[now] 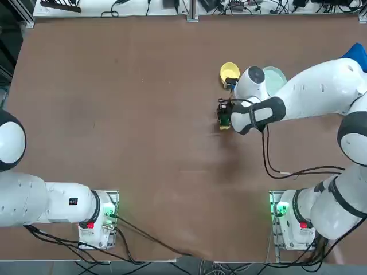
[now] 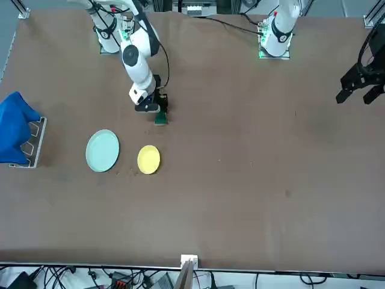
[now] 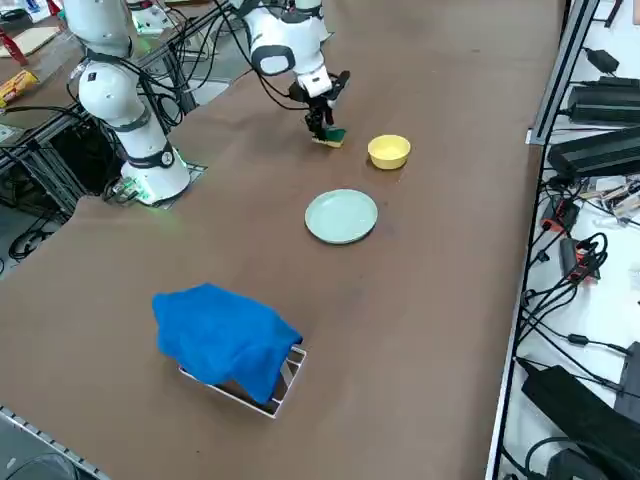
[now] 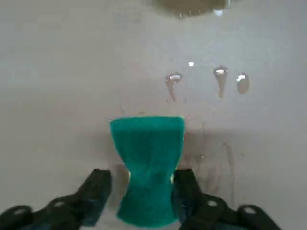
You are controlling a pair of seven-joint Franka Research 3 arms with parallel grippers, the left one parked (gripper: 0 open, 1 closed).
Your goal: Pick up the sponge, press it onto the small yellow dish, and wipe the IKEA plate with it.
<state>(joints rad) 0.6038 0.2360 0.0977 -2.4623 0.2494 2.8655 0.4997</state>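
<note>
Right end effector (image 4: 142,184) hangs low over the brown surface (image 1: 143,143), fingers spread either side of the green sponge (image 4: 146,167), near the small yellow dish (image 1: 229,73); whether they touch it is unclear.

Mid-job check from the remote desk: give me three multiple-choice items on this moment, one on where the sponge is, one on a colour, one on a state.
1. Where is the sponge?
A. on the table between the right gripper's fingers
B. in the small yellow dish
C. on the IKEA plate

2. What colour is the cloth over the rack?
A. red
B. blue
C. white

3. What lies on the IKEA plate?
A. the sponge
B. the small yellow dish
C. nothing

Answers: 1 A, the wrist view shows it flanked by the fingers; 2 B, plain in the side view; 3 C, the front view shows it bare.
</note>
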